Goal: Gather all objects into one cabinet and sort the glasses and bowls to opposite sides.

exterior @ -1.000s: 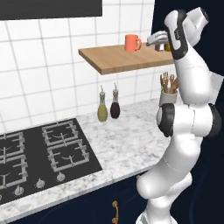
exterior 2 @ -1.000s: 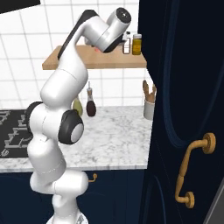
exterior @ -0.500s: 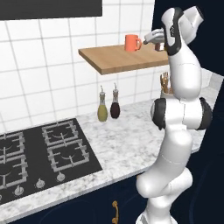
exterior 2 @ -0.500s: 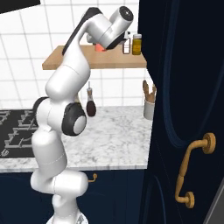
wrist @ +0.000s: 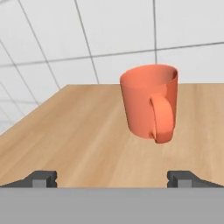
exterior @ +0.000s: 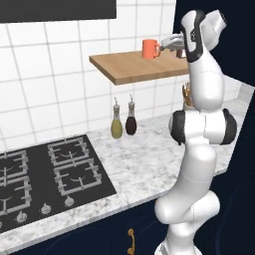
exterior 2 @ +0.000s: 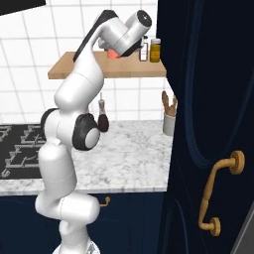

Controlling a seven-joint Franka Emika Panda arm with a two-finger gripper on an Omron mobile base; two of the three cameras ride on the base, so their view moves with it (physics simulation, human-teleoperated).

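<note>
Hand view, L to R: left fingertip (wrist: 43, 178), orange mug (wrist: 150, 101) upright on the wooden wall shelf (wrist: 74, 131), handle toward camera, right fingertip (wrist: 183, 177). Gripper (wrist: 113, 178) fully open, nothing held, near mug but short of it. Step: approach for first pick. Next, judged: advance so fingers straddle mug body, close, then lift clear w/o tipping.

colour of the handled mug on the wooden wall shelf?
Orange handled mug; clearest in the hand view.
</note>
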